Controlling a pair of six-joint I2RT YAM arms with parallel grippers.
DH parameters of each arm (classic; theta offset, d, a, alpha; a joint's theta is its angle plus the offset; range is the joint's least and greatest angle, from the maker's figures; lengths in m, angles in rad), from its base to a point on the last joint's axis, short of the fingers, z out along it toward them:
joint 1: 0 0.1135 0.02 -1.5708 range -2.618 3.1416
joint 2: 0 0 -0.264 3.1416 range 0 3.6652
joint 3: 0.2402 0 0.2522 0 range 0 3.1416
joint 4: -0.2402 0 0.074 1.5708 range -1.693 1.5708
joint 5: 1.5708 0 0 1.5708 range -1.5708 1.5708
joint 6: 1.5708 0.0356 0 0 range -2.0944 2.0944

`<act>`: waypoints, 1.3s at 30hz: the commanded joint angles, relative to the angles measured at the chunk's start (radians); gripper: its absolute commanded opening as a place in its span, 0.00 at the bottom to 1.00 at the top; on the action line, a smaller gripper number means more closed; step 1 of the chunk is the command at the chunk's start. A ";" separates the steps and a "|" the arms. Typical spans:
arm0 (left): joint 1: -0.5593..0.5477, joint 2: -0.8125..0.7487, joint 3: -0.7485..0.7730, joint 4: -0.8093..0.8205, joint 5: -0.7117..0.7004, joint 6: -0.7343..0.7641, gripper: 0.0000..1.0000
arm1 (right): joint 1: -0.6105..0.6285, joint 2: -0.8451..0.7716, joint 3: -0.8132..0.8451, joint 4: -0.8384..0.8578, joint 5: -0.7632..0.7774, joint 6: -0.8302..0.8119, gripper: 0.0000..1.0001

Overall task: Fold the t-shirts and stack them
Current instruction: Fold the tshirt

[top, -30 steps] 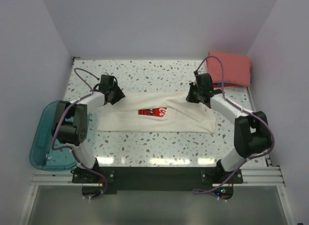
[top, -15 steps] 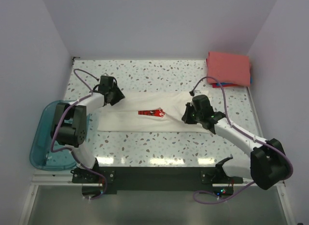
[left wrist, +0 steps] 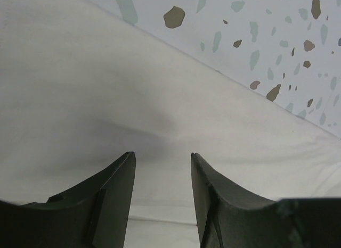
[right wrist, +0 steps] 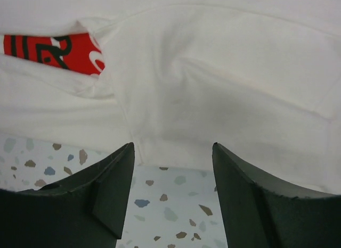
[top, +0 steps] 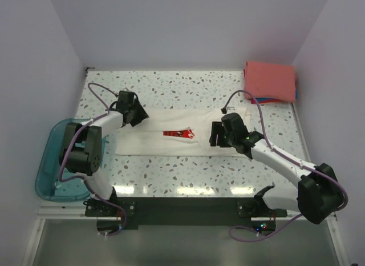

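Your left pincer [left wrist: 162, 155] is released: its two fingers stand apart with nothing between them. It hangs low over the left end of the white shirt [top: 165, 146], near the far edge. You cannot tell if it touches the cloth.

Your right pincer [right wrist: 173, 147] is let go too, with its fingers wide apart and holding nothing. It sits over the right part of the same shirt, at the near edge, where the cloth meets the speckled table [top: 188, 86].

The white shirt lies flat in a long strip across the middle of the table, between your two arms. Its red print [top: 179, 133] shows in the middle, partly covered by a folded flap.

The red shirt [top: 269, 80] lies folded in the far right corner, well apart from the white one. A teal tub [top: 48, 174] sits at the left side, by your left arm.
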State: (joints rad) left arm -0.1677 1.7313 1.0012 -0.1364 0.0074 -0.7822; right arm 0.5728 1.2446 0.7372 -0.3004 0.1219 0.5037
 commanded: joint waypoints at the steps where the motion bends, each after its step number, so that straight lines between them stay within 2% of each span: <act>1: -0.030 -0.067 -0.007 0.027 0.034 0.026 0.51 | -0.069 0.013 0.074 -0.072 0.127 -0.016 0.63; 8: -0.174 -0.092 -0.004 0.024 0.014 0.060 0.51 | -0.287 0.064 0.082 -0.046 0.085 -0.017 0.63; 14: -0.292 -0.064 0.022 0.012 -0.004 0.058 0.50 | -0.435 0.269 0.264 -0.003 0.088 -0.007 0.60; 16: -0.318 -0.067 0.017 0.011 -0.006 0.058 0.50 | -0.461 0.347 0.303 0.018 0.099 0.002 0.55; 20: -0.372 -0.081 -0.007 0.020 -0.041 0.047 0.50 | -0.481 0.470 0.419 0.049 0.107 0.001 0.53; 26: -0.403 -0.114 -0.073 0.064 -0.012 0.038 0.49 | -0.501 0.611 0.516 0.078 0.096 -0.017 0.39; 28: -0.405 -0.127 -0.093 0.072 0.011 0.040 0.49 | -0.505 0.641 0.522 0.078 0.097 -0.024 0.37; 39: -0.420 -0.101 -0.118 0.097 0.019 0.064 0.49 | -0.508 0.702 0.537 0.101 0.114 -0.028 0.36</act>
State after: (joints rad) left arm -0.5835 1.6321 0.8837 -0.0956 0.0238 -0.7395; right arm 0.0708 1.9282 1.2316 -0.2462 0.2005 0.4881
